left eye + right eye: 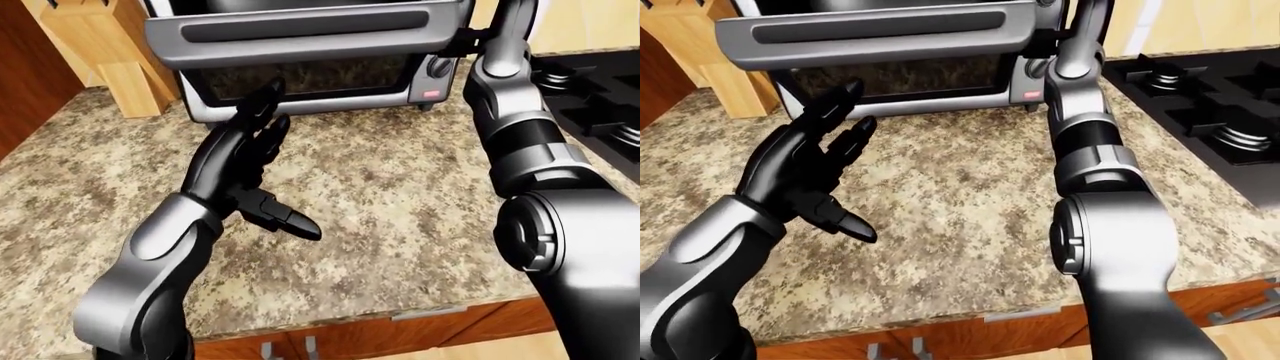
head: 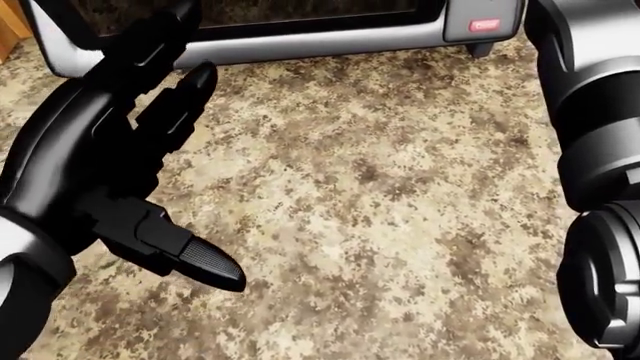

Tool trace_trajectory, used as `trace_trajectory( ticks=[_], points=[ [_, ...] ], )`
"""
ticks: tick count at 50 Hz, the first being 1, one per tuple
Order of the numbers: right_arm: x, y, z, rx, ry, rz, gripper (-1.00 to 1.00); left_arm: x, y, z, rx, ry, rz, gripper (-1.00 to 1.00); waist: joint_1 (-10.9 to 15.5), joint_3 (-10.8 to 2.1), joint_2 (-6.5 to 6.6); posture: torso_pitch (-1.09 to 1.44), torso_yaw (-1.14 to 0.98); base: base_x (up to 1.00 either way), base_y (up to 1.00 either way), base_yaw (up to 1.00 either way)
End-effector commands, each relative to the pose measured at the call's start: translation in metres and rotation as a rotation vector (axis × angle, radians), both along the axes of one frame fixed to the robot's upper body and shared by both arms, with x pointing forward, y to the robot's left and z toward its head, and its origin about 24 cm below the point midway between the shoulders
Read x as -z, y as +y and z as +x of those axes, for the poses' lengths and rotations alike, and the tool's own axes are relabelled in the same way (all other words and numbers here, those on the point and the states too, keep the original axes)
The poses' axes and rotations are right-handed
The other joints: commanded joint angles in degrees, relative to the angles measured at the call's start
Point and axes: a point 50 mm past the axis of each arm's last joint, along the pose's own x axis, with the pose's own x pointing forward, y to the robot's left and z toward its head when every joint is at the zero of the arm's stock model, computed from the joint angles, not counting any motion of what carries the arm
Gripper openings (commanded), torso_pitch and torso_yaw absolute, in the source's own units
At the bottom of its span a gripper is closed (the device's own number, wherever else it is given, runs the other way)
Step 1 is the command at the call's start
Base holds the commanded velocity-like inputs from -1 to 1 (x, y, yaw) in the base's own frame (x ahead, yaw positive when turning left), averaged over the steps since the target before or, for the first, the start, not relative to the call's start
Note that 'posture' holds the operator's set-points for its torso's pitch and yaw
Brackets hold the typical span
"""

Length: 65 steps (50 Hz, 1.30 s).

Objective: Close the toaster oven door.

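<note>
The toaster oven (image 1: 310, 67) is sitting at the top of the bench (image 1: 400, 210), its door (image 1: 300, 30) partly raised. The right hand (image 1: 470, 41) is reaching to the door's right end, its fingers hidden, so I cannot tell its grip; the left hand (image 1: 245, 161) is hovering with fingers spread. The closing push is seemingly under way, and next the door needs pressing fully shut.

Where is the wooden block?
In the left-eye view the wooden block stands at the top left on the counter, just left of the toaster oven.

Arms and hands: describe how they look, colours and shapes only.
Both arms are glossy silver-grey shells with rounded joints. The right arm has a black band below a silver collar and a round elbow cap with a dark slot. The left hand is all black, with thick segmented fingers and a ribbed thumb tip. No cables, sleeves or markings show.
</note>
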Motion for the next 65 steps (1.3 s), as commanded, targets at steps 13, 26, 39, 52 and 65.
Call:
trace_trajectory(
  ticks=[13,26,39,52,65],
  points=[
    [-0.059,0.014,-0.016,-0.041,-0.252,-0.012,1.0,-0.013,0.0,0.008,0.029,-0.06,0.02,1.0,0.5,-2.56,-0.94,0.0,0.0,0.0,0.0,0.0],
    [-0.058,0.014,-0.016,-0.041,-0.251,-0.012,1.0,-0.016,0.005,0.028,0.015,-0.068,0.048,1.0,0.62,-2.54,-1.01,0.0,0.0,0.0,0.0,0.0],
    [-0.055,0.012,-0.016,-0.024,-0.25,-0.016,1.0,-0.02,0.005,0.041,0.015,-0.073,0.068,1.0,0.62,-2.72,-1.11,0.0,0.0,0.0,0.0,0.0],
    [-0.055,0.013,-0.016,-0.017,-0.251,-0.013,1.0,-0.025,0.007,0.048,0.008,-0.081,0.072,1.0,0.59,-2.83,-1.15,0.0,0.0,0.0,0.0,0.0],
    [-0.055,0.012,-0.016,-0.016,-0.25,-0.01,1.0,-0.032,0.004,0.061,0.005,-0.096,0.071,1.0,0.64,-2.78,-1.3,0.0,0.0,0.0,0.0,0.0]
  ],
)
